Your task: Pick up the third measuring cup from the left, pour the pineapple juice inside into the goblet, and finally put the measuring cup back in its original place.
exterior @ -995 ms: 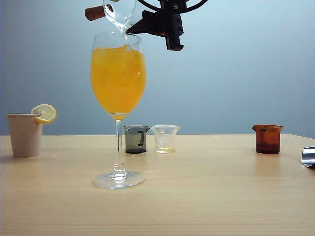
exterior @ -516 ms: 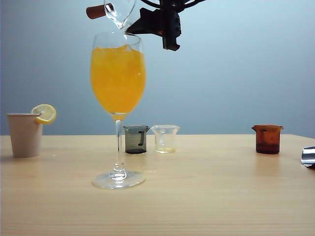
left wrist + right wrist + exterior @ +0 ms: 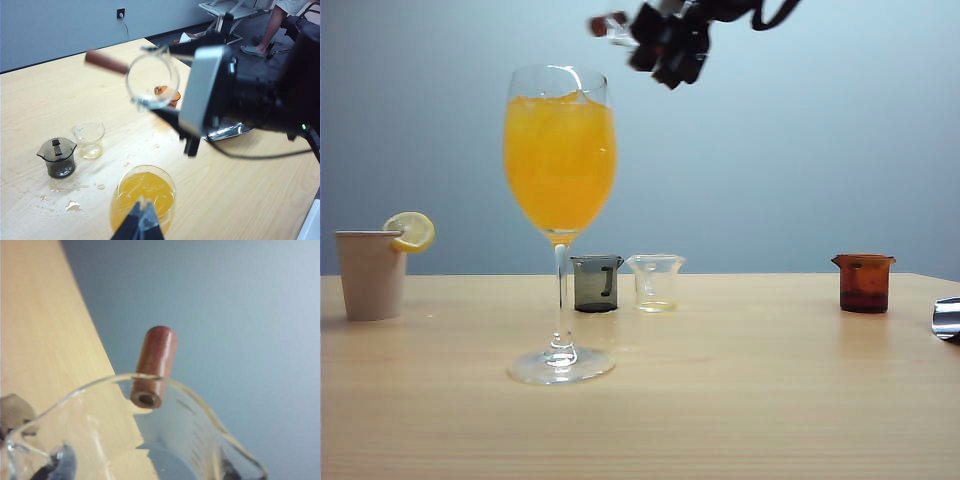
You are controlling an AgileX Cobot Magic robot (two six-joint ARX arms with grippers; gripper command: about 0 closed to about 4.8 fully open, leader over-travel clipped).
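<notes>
**Third measuring cup drawn back from the goblet**

The third measuring cup (image 3: pixel 152 81), grasped in the right pincer (image 3: pixel 665 40), now sits high and right of the goblet (image 3: pixel 560 150); a second ago we saw it tipped over the rim. The left pincer (image 3: pixel 141 226) hovers clenched above the goblet. The worktop (image 3: pixel 740 400) shows no change.

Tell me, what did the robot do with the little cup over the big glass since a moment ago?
The right gripper, shut on the third measuring cup, swung it away from above the goblet toward the right and turned it; it is blurred with motion. Nothing was let go. The goblet, the paper cup, the three small cups on the table and the left gripper stayed put.
</notes>
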